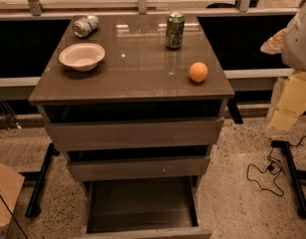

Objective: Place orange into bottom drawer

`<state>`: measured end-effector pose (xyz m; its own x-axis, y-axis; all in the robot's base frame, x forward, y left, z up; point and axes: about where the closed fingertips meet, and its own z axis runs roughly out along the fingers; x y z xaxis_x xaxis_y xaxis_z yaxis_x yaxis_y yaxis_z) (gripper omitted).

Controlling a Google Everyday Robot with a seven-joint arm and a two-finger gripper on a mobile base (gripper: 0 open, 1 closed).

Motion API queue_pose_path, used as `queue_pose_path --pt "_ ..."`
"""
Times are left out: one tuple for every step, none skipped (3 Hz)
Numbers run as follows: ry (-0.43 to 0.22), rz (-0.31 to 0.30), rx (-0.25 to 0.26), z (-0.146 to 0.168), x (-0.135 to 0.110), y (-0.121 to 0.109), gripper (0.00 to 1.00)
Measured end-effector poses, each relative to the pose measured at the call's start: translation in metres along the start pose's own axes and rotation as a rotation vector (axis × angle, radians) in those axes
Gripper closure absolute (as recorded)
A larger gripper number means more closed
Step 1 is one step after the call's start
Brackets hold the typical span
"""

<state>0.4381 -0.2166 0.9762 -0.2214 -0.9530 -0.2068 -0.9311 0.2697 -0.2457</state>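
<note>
The orange [198, 71] sits on the brown cabinet top [137, 68], near its front right corner. The bottom drawer [142, 205] is pulled far out below the two upper drawers, and its dark interior shows nothing inside. My gripper [275, 42] is at the right edge of the view, beside the cabinet and to the right of the orange, well above the height of the top. It is apart from the orange, and most of the white and yellow arm [297, 59] behind it is cut off by the frame.
A green soda can [175, 30] stands upright at the back of the top. A silver can [85, 25] lies on its side at the back left. A beige bowl [81, 56] sits at the left. The middle drawer [137, 167] and top drawer [135, 133] are slightly out. A cable [267, 171] lies on the floor at the right.
</note>
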Motion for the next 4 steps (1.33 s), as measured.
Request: queue_pose_path --pt "-0.004 0.0 0.007 -0.001 -0.001 -0.001 0.0" --pt "-0.057 -0.008 0.023 0.008 -0.022 -0.007 0.0" --pt "-0.16 -0.025 0.007 0.03 -0.059 -0.023 0.0" --pt "-0.23 -0.015 0.0 0.049 -0.082 -0.046 0.0"
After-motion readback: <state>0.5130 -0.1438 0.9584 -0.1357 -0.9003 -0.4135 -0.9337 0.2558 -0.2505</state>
